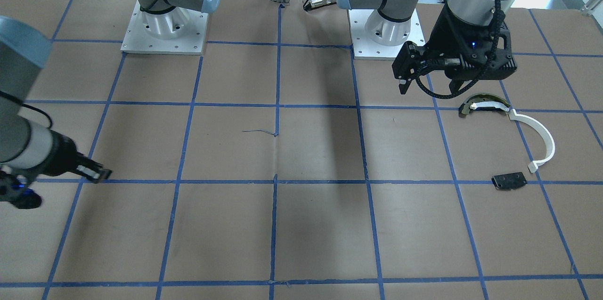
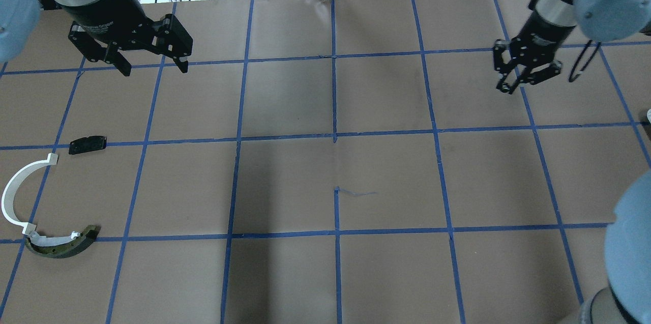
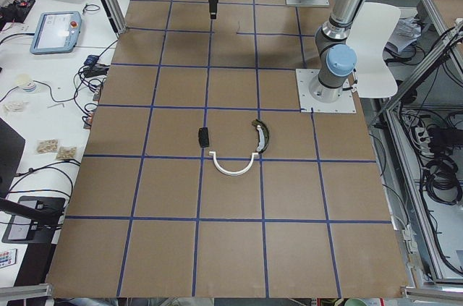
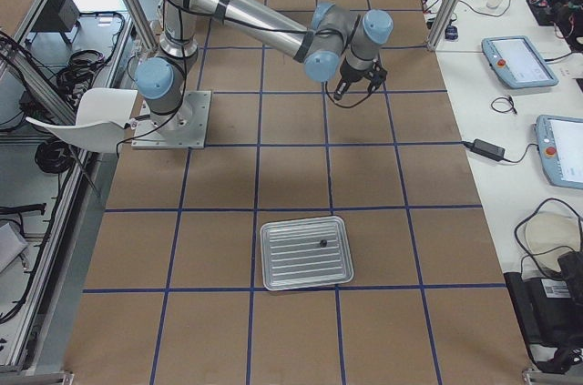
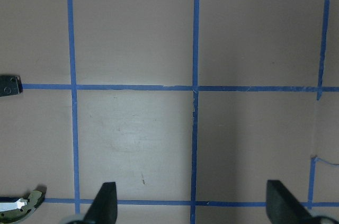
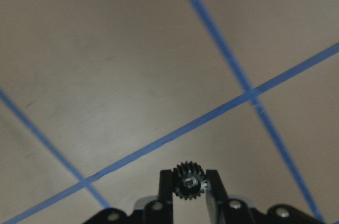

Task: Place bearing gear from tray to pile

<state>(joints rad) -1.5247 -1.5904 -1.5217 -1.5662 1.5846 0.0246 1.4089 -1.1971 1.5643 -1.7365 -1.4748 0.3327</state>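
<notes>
1. The brown paper-covered table with blue tape grid (image 2: 386,176) is bare across its middle squares; a gripper could pass there freely;
2. On the robot's left lie a thin white curved arc strip (image 2: 11,197), a dark curved olive-edged piece (image 2: 63,248) touching one end of it, and a flat black plate (image 2: 88,144) near the other end but apart; the paper inside the arc's curve is bare;
3. The left gripper (image 2: 153,70) hangs above that side, jaws wide apart, nothing between them;
4. The right gripper (image 2: 508,88), clamped on a small black toothed gear (image 6: 186,186), hangs over bare paper;
5. A flat silver ridged tray (image 4: 291,267) lies at the right end, well apart from those parts;
6. Two silver base plates (image 1: 136,43) occupy the robot's edge.
</notes>
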